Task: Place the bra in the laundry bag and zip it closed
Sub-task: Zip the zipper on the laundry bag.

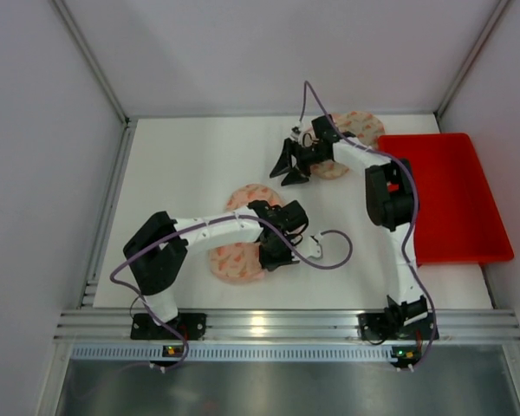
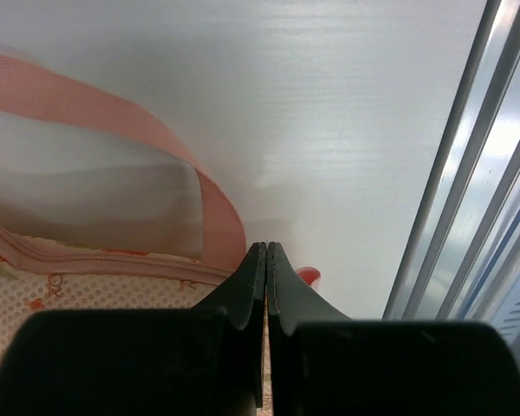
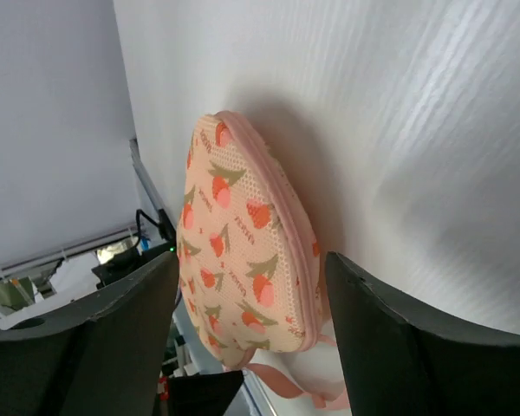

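White table is carrying a round peach mesh laundry bag with fruit print. Left end effector is sitting at the bag's right edge, fingers pressed together. Right end effector is hovering beyond the bag, jaws wide, holding nothing.

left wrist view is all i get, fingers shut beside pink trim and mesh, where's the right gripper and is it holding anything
Observer: The right gripper hangs open farther back over the table, with nothing between its fingers.
Operator: ok, what's out on that side that i can't see from here
Observer: A red tray sits along the right side of the table, just beyond the right arm.
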Controlling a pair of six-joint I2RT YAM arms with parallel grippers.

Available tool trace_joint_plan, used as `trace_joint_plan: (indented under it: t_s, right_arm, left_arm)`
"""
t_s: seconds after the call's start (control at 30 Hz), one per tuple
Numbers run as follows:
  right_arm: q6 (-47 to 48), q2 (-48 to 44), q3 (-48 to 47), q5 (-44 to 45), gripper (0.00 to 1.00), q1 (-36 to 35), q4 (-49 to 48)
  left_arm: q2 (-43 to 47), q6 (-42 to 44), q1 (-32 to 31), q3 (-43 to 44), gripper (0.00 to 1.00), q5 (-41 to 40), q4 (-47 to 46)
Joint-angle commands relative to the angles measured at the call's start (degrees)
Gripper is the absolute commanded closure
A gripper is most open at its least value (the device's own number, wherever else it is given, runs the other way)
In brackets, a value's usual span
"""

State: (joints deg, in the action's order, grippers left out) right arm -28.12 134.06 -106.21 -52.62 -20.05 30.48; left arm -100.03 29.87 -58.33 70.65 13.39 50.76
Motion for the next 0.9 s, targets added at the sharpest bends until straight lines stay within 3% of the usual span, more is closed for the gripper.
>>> trace_joint_plan:
  t_s: [0.0,0.27,0.43,0.7,0.77,0.87]
  right_arm:
    - [-1.2,-5.5,1.8,-2.8,0.3,-1.7,-0.8]
    - [2.3,-22.2,24.9,-0.8,0.27,-0.7,-1.2]
    - [-2.5,-19.0,30.8,-6.2,0.28,-2.3,-9.0]
    - [-11.4,-11.6,29.0,-9.3,0.3,-7.1,-19.0]
    - [-11.3,-10.4,29.0,-9.3,0.35,-7.9,-19.0]
    - [-12.3,-9.5,29.0,-9.9,0.59,-9.1,-19.7]
  left_arm:
    - [-2.2,-5.9,2.2,4.0,1.0,2.0,-2.9]
    - [-2.7,-8.4,8.6,7.4,1.0,3.0,-5.7]
    - [-1.7,-6.1,8.8,7.4,1.0,6.6,-6.1]
    - [0.3,-3.1,8.3,6.1,1.0,4.8,-6.0]
    - [0.5,-3.0,8.2,6.0,1.0,4.3,-6.0]
    - [0.9,-2.8,8.1,5.6,1.0,4.3,-6.0]
